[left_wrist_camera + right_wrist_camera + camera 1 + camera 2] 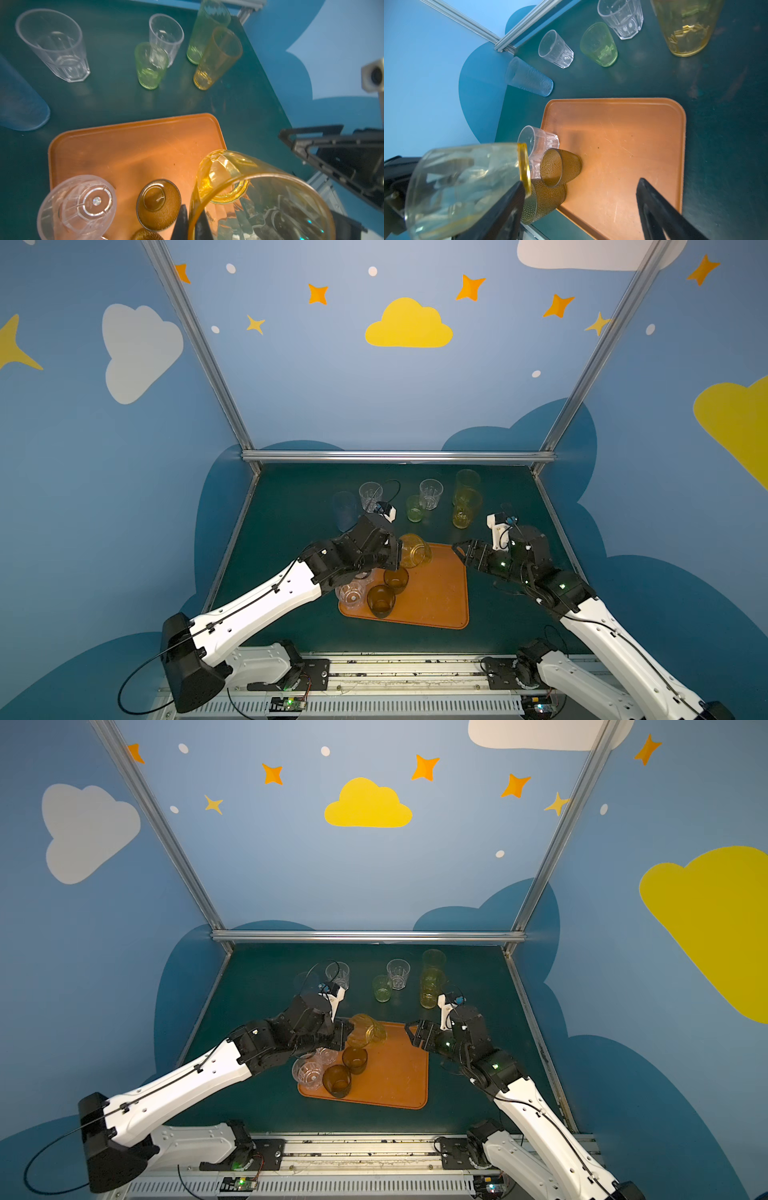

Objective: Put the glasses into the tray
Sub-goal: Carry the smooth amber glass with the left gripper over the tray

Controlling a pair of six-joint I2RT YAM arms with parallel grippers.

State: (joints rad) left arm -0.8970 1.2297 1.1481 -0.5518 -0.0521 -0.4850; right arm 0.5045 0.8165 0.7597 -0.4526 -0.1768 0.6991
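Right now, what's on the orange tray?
Two dark brown glasses and at least two clear faceted glasses stand on the left side of the tray. The left arm covers part of the clear ones. An amber glass, tilted in the left gripper, hangs over it.

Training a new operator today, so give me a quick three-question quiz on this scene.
1. True or false: the right gripper is holding a glass.
2. The left gripper grips the amber glass, which is: A standing upright on the table, B tilted in the air, C lying flat in the tray.
3. How many dark brown glasses sit in the tray?
Key: 1 false, it is open and empty. 2 B. 3 two.
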